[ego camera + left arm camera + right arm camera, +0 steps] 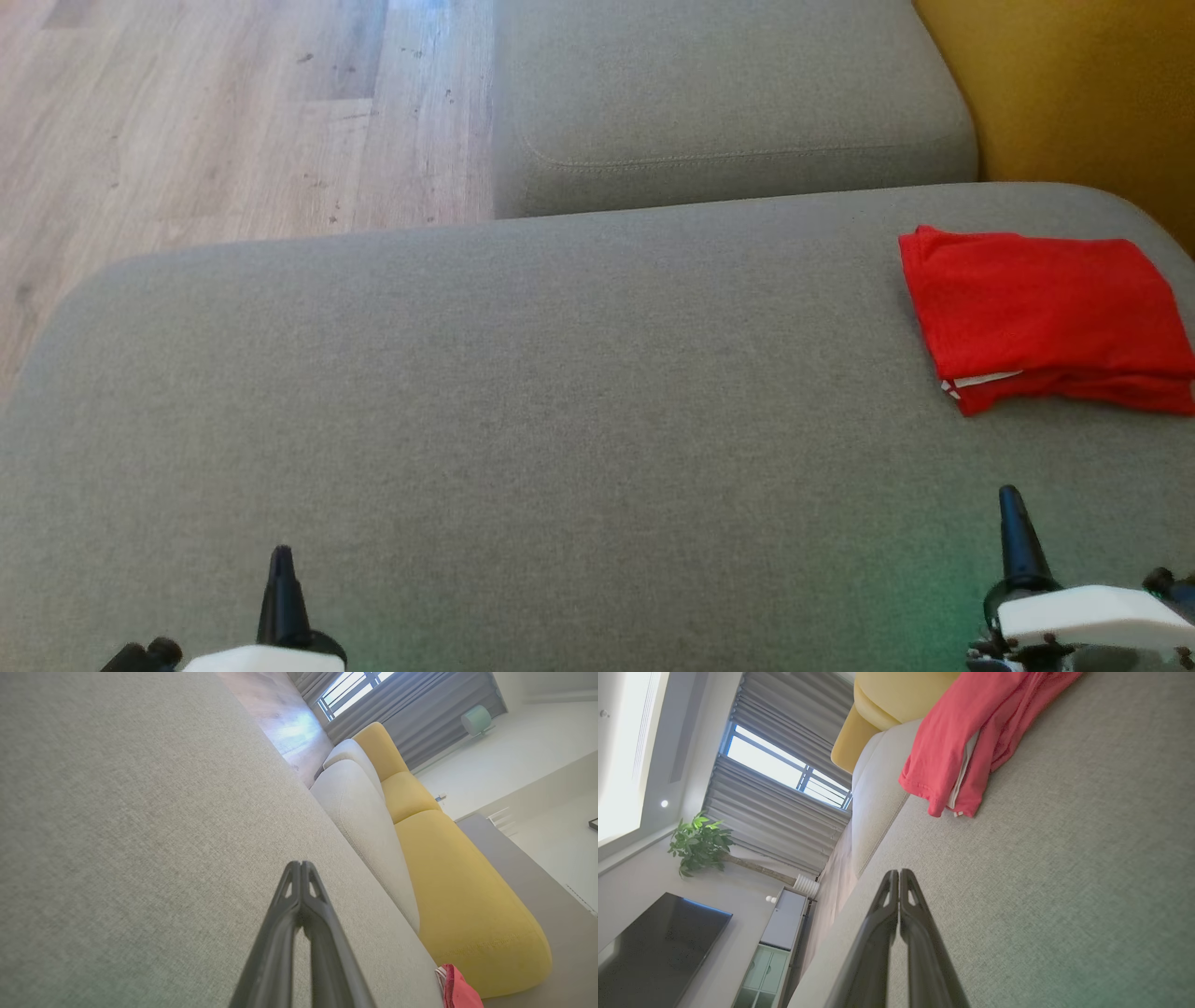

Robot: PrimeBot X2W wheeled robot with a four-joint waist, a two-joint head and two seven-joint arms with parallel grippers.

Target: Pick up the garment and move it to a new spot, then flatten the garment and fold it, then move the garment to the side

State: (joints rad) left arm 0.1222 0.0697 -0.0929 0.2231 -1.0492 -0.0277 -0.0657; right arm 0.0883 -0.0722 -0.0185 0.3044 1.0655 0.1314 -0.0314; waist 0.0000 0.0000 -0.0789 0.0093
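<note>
**Both grippers shut and empty; folded garment at the far right**

The left gripper is seen at the near left with its two dark fingers pressed together tip to tip, and nothing is held between them. The right gripper is seen at the near right, likewise closed tip to tip and empty. Both are poised over the bare grey seat.

The red garment is laid folded into a flat, roughly rectangular stack on the far right of the seat, well apart from both grippers and closer to the right one. A white strip is shown at its near left corner, between the red layers.

Beyond the seat, a second grey cushion is set, with a yellow cushion to its right and a wooden floor to its left.
</note>
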